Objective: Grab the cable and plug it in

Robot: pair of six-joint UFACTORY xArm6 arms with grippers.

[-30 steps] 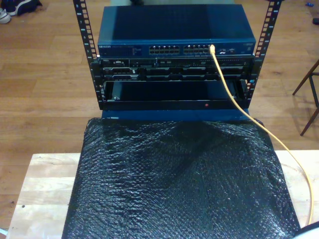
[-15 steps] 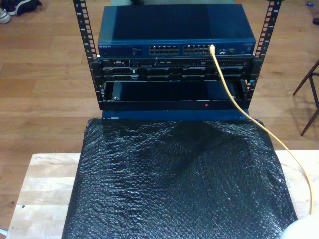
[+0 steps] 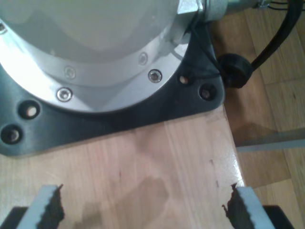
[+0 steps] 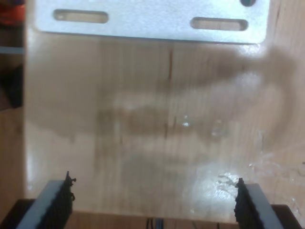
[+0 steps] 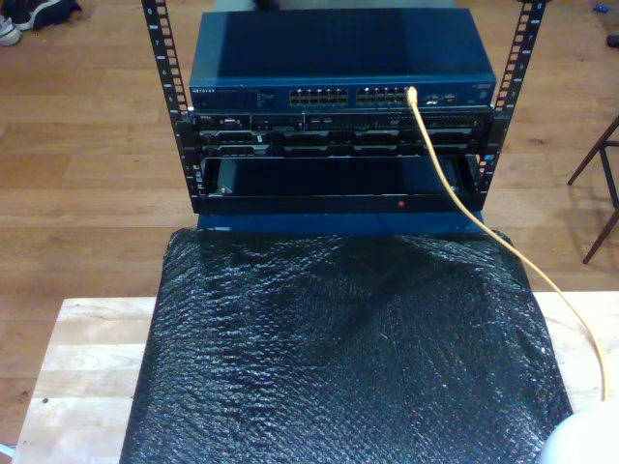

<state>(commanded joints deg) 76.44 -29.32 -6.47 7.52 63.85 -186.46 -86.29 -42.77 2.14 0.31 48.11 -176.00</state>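
Thin yellow-orange network cable (image 5: 455, 198) against a dark blue metal switch box (image 5: 340, 53) with pale rows of ports, mounted in a black perforated rack frame (image 5: 164, 68); below it a glossy black bubble-textured plastic sheet (image 5: 348, 358) over a pale blond wooden tabletop (image 5: 82, 372), with a warmer orange-brown plank floor (image 5: 87, 164) around. Wrist views: light grained wood, a silver-grey round metal base (image 3: 95, 52) on a black bolted plate (image 3: 143, 112), a pale silver slotted metal bracket (image 4: 147, 19), grey fingers (image 3: 45, 202) with black serrated pads.

Legible text on the switch's front: "NETGEAR".
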